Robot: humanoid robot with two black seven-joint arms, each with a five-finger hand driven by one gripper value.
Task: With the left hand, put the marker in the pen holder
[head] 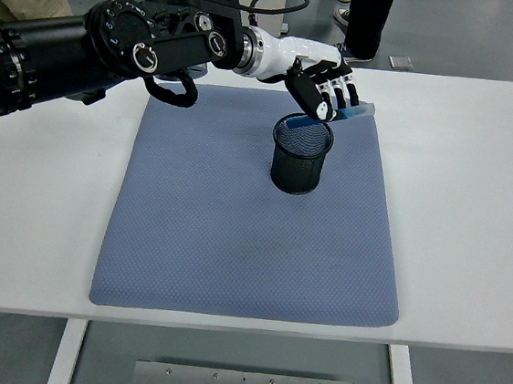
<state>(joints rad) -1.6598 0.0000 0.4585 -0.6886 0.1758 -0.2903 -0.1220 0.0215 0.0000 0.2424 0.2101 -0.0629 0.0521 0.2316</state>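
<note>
Left robot hand (327,90) is reaching in from the left edge, sitting just above and behind the rim of the pen holder (301,155). Fingers are curling around the marker (345,115), so it's gripping it. Marker is blue with a pale end, lying tilted: pale end is sticking out to the right past the fingers, the other end is dipping at the holder's far rim. Can't tell whether that tip is inside the mesh or only above the rim.

Pen holder is a black mesh cup, standing upright on the blue-grey mat (233,235), in the mat's far half, right of centre. Mat is lying flat on the white bench (473,224).

A person's legs and shoes (359,19) are showing beyond the bench's far edge.
</note>
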